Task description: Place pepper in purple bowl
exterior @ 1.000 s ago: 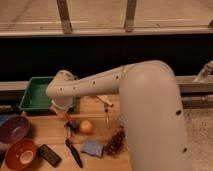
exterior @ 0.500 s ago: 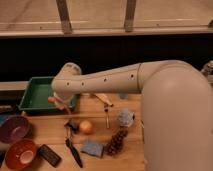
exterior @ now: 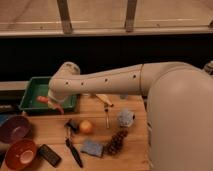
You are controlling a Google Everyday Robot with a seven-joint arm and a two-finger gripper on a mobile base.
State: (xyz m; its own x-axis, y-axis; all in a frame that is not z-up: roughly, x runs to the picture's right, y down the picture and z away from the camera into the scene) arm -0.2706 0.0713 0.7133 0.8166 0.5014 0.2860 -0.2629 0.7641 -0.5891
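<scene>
My gripper (exterior: 54, 103) hangs at the end of the long white arm, over the front edge of the green tray (exterior: 35, 89). It is shut on the pepper (exterior: 45, 101), a slender red-orange chili that sticks out to the left of the fingers. The purple bowl (exterior: 14, 128) stands on the wooden table at the far left, below and left of the gripper and apart from it. The pepper is in the air, above the table's height.
An orange-brown bowl (exterior: 20, 153) stands in front of the purple one. On the table lie a black remote (exterior: 50, 155), a black utensil (exterior: 74, 150), an orange fruit (exterior: 86, 126), a blue sponge (exterior: 92, 147), a pinecone-like cluster (exterior: 116, 142), a fork (exterior: 106, 118) and a bluish crumpled thing (exterior: 125, 118).
The gripper has risen higher over the tray's front edge, carrying the pepper with it.
</scene>
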